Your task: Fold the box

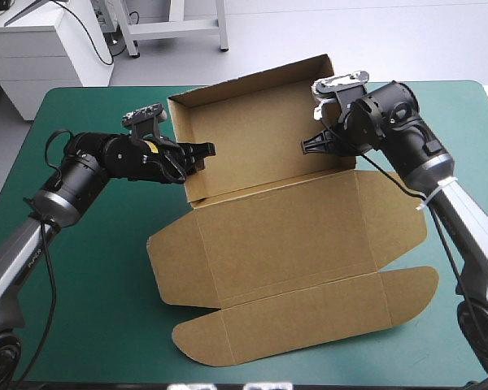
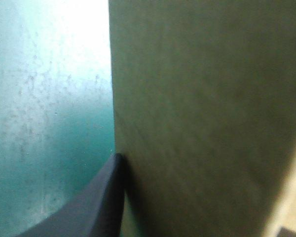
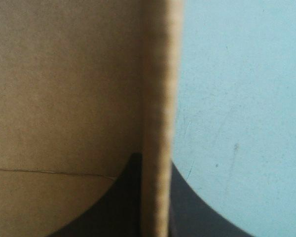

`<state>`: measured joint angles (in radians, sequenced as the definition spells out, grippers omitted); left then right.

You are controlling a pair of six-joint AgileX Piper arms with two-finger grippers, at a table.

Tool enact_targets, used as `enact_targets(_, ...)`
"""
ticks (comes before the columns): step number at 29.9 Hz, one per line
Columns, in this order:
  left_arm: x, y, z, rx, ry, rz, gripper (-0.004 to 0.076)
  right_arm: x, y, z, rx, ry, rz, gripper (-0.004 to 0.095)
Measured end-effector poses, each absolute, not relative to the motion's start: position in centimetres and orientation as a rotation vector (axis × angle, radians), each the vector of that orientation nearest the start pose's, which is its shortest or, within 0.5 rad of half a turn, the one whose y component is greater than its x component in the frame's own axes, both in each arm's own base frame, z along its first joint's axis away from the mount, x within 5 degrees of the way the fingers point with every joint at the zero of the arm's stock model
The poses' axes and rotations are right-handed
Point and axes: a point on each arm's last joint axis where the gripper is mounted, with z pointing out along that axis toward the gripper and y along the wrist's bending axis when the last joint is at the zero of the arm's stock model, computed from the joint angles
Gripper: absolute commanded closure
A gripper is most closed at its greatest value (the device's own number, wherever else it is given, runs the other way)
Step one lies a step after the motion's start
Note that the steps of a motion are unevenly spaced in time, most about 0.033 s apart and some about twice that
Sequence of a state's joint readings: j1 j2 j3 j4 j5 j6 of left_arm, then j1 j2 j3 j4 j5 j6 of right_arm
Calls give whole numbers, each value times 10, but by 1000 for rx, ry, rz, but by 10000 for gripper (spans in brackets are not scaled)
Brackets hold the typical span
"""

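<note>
Midway on the table (image 1: pixel 81 317), the brown box (image 1: pixel 293 236) lies as an open tray toward the table's far edge, with its lid flat and reaching toward the table's near edge. Its long axis runs across the table from left edge to right edge, the right end swung slightly farther away. The left gripper (image 1: pixel 202 154) is clamped on the tray's end wall nearer the table's left edge, and the right gripper (image 1: pixel 309 145) is pinched on the opposite end wall. Only the high view shows the box's whole outline. Close up, the left wrist view shows one black finger (image 2: pixel 93 205) pressed against board (image 2: pixel 202 113), while the right wrist view shows the wall's edge (image 3: pixel 158 123) standing between both fingers (image 3: pixel 116 205) over the teal-green cover (image 3: pixel 237 98).
</note>
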<state>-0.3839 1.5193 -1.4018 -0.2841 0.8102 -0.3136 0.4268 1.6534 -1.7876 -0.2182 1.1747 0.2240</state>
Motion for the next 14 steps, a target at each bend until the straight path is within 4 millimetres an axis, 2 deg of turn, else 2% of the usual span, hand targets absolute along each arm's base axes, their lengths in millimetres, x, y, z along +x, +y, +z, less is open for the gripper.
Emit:
enact_targets(2,304,-144,356,-6,2480,-644,537,329,130,405,-272,2484,-16,912)
enact_targets(6,303,-144,356,49,2478,-638,222,328,130,404,-270,2494,-19,913)
enact_targets(8,303,-144,356,74,2474,-629,99,328,130,404,-274,2494,-19,912)
enact_targets(10,302,-144,355,85,2479,-625,49,329,130,404,-274,2495,-18,913)
enact_targets(14,301,-144,354,95,2502,-619,51,331,131,400,-276,2505,-19,913)
